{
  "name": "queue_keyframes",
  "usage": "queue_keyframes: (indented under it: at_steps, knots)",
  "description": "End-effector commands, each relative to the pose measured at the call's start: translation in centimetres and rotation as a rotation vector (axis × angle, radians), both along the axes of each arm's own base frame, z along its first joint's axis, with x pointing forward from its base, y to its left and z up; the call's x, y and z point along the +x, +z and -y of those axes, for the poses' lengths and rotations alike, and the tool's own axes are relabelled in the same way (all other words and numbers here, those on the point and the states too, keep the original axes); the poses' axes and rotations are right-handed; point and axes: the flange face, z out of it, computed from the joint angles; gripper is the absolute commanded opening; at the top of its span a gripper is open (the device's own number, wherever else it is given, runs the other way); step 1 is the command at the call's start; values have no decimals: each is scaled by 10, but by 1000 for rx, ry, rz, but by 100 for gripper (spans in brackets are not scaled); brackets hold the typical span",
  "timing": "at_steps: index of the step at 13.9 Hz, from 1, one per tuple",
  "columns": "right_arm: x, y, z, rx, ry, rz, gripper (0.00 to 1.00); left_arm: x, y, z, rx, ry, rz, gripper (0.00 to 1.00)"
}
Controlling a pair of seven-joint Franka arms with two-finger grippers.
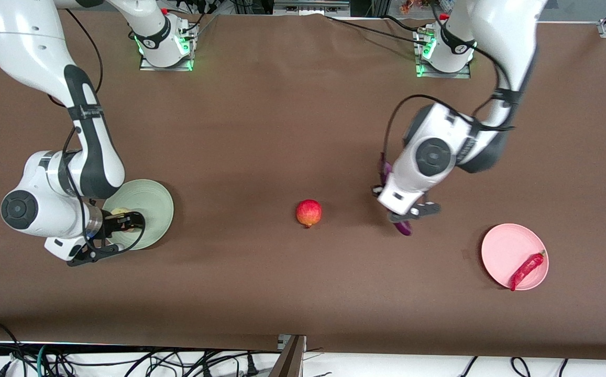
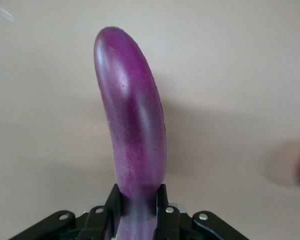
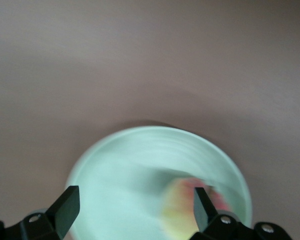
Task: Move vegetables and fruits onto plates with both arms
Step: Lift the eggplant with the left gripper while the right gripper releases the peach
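Left gripper clamps the glossy, curved purple eggplant, held above the brown table near the round red-orange fruit. Right gripper, fingers wide, hangs over the matte green plate holding the peach. Chili lies on the pink plate.

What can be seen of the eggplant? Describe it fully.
The eggplant is long, slender and slightly curved, with glossy purple skin paling to a lighter streak along its length and a rounded free tip. The left claw is shut around the middle, a finger pressed against each side, and the rest juts out over the brown table, between the red-orange fruit and the pink plate. It has lifted clear of the table.
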Motion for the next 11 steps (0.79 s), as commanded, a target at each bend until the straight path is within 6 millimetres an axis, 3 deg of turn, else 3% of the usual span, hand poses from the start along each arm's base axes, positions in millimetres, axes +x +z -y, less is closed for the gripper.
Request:
queue_keyframes:
  at_steps: [1,3,7,8,11]
  knots:
    - [-9,6,-47,51,-43,-10,100,31,14,-89,-15,-71,6,4]
    - [-15,14,-98,88,-135,-11,100,54,23,-158,-38,-138,39,4]
    - [-26,28,-206,152,-212,133,100,75,-20,-285,-34,-426,17,4]
    - [-28,25,-227,176,-228,181,100,76,-36,-305,-48,-484,3,4]
    - [-45,0,-290,230,-300,253,100,80,-54,-317,-61,-587,-12,6]
